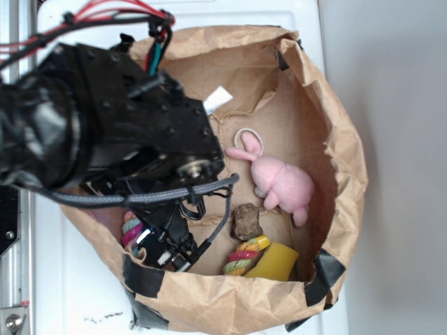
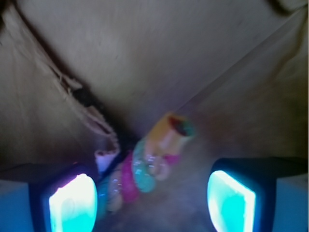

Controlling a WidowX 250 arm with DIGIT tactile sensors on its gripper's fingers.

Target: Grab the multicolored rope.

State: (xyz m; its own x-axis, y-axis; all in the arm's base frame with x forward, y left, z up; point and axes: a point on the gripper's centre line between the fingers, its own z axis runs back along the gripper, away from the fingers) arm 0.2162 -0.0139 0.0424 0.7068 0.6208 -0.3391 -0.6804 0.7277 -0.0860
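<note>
Multicolored rope (image 2: 140, 171): lies diagonally on bag floor, between my fingers, lower end beside torn paper flap (image 2: 104, 157). Gripper (image 2: 152, 200): spread wide, holding nothing. Risk I judge: closing left finger snags flap, or rope rolls out sideways.

**Non-task contents of the paper-bag enclosure**

A crumpled brown paper bag (image 1: 346, 146), its rim rolled down and patched with black tape (image 1: 145, 276) at the near edge, sits on a white desk (image 1: 77, 307). Inside, a pink plush rabbit (image 1: 279, 180) lies at the centre right, ears towards the middle. A thin white ring (image 1: 249, 142) lies touching the ears. A small brown lump (image 1: 246, 221) rests just below the plush. A yellow block-like toy (image 1: 278, 262) leans against the near wall of the bag. A white tag (image 1: 217, 98) lies on the far part of the floor. In the wrist view, a torn seam (image 2: 77, 94) runs diagonally across the paper.
</note>
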